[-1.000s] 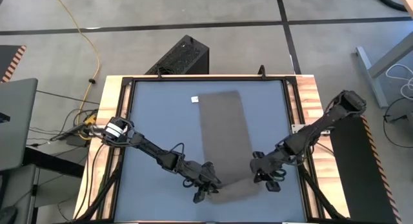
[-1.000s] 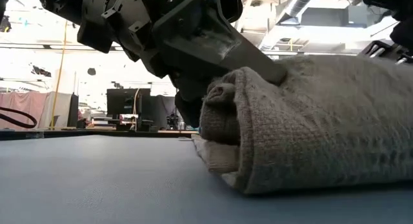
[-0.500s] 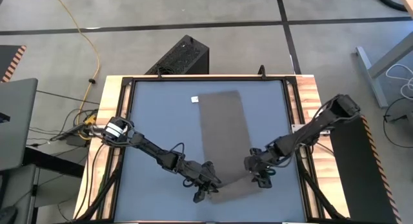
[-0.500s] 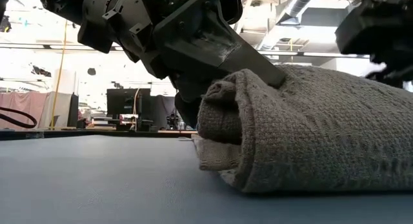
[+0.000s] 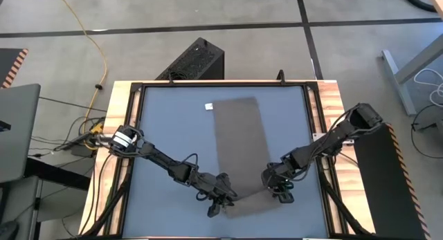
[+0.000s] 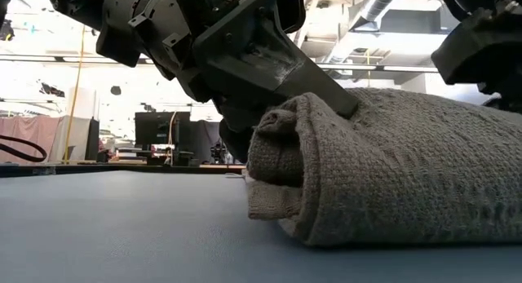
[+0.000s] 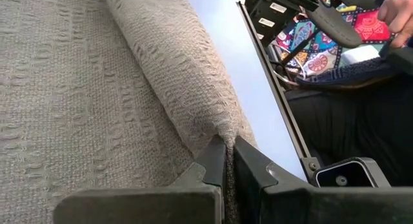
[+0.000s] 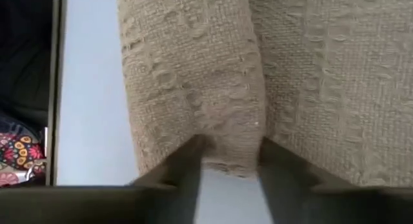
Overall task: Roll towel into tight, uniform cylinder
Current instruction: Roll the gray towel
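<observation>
High view has the towel (image 5: pixel 240 146) as a long taupe strip running from the upper middle of the blue-grey bench (image 5: pixel 166 129) down to the lower middle, where its near end is bunched into a short roll. There's a small white tag (image 5: pixel 208 106) at its upper left corner.

The left gripper (image 5: pixel 223 198) sits at the roll's left end, lower centre of the frame. In the left wrist view its fingers (image 7: pixel 216 161) are pressed together, pinching the rolled edge.

The right gripper (image 5: pixel 278 187) is at the roll's right end, lower right of centre. In its wrist view the fingers (image 8: pixel 187 161) are spread over the roll, not yet gripping the cloth.

Low view shows the layered roll end (image 6: pixel 277 173) lying on the bench.
</observation>
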Robot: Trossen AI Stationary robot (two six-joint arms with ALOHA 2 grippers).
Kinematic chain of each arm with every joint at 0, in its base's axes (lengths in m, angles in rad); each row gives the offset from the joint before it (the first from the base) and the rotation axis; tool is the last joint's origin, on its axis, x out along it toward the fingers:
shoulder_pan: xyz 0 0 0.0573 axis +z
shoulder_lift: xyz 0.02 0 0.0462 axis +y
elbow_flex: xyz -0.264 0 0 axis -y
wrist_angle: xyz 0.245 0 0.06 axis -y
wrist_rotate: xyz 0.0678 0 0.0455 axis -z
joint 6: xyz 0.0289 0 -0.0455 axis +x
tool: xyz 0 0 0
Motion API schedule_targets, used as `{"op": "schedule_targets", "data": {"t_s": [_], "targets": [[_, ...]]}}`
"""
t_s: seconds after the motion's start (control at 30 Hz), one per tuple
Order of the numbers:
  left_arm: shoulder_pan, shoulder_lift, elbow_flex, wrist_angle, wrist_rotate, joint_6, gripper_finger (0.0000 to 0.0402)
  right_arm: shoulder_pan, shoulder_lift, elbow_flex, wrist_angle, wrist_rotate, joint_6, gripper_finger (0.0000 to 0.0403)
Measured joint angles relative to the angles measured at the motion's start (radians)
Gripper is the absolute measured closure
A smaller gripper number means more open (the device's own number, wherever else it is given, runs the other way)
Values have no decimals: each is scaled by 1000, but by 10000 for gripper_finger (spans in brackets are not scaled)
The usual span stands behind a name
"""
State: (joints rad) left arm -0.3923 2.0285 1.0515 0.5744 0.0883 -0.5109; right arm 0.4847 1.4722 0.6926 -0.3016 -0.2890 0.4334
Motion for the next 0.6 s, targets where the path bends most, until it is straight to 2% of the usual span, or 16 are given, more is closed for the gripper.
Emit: {"op": "schedule_targets", "data": {"t_s": [0.17, 0.2, 0.4, 0.6], "targets": [[0, 0, 0, 1, -9, 2, 401, -16, -29, 3, -16, -15, -24, 372], [0, 0, 0, 1, -14, 2, 401, -21, -41, 3, -20, -26, -24, 383], [1, 0, 0, 51, -26, 30, 401, -42, -159, 3, -104, -47, 31, 373], [5, -1, 53, 63, -29, 98, 401, 2, -301, 4, -175, -47, 109, 388]]}}
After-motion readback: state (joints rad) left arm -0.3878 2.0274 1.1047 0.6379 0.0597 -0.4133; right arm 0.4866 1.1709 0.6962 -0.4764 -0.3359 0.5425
